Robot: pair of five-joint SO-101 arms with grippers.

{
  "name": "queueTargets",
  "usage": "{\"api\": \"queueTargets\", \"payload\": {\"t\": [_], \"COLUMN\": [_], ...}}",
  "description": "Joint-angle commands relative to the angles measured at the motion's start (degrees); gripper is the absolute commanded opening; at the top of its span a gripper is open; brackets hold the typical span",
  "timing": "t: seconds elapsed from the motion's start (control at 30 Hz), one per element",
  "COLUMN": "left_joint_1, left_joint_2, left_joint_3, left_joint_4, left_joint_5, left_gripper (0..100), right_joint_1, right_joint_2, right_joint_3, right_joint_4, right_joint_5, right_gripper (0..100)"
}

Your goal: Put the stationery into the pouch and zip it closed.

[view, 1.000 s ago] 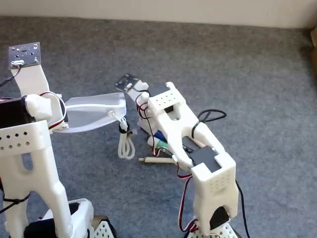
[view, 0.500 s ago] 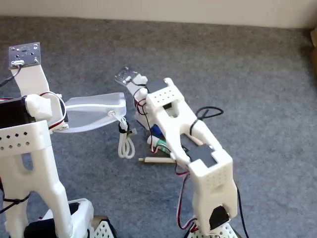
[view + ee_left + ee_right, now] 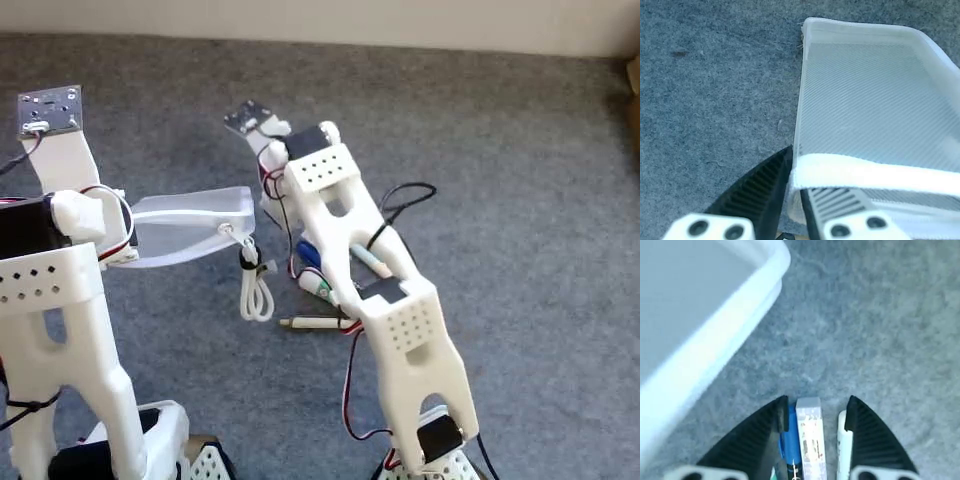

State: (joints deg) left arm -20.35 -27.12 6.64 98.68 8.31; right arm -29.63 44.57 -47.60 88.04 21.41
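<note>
My right end effector [image 3: 817, 402] is part open around the stationery just short of the pouch [image 3: 700, 305]. My left end effector [image 3: 796, 175] is clamped on the pouch's edge. I judge nothing is bagged yet. A loose pen [image 3: 315, 322] lies on the carpet [image 3: 520, 150], and zipping remains.

No text, number or sign is legible. The white stationery bar [image 3: 809, 435], lying between the open fingers of the right gripper [image 3: 818, 404], carries small dark print running along its face. The characters are too small to be resolved.
</note>
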Motion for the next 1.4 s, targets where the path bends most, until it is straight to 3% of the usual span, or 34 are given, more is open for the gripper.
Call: {"api": "queueTargets", "payload": {"t": [0.0,0.17,0.5,0.67,0.87,1.13,1.37], "left_joint_1": [-0.8,-0.8,-0.8,-0.8,-0.8,-0.7,-0.6], "left_joint_2": [-0.7,-0.7,-0.7,-0.7,-0.7,-0.7,-0.7], "left_joint_3": [0.3,0.3,0.4,0.4,0.4,0.3,0.4], "left_joint_4": [-1.1,-1.1,-1.1,-1.1,-1.1,-1.1,-1.9], "left_joint_5": [0.4,0.4,0.4,0.4,0.5,0.6,0.7], "left_gripper": [0,0,0,0,0,0,0], "right_joint_1": [0.6,2.8,3.2,3.7,3.7,5.7,6.2], "right_joint_2": [2.0,7.7,8.3,7.8,6.9,6.8,-4.6], "right_joint_3": [-7.3,-8.0,-8.0,-8.6,-18.2,-28.2,-24.9], "right_joint_4": [1.5,4.7,5.2,7.3,12.9,13.1,13.2], "right_joint_5": [-0.4,0.0,3.7,5.0,4.7,-6.8,-8.5], "right_gripper": [17.3,11.0,9.8,0.4,0.5,0.5,0.5]}}
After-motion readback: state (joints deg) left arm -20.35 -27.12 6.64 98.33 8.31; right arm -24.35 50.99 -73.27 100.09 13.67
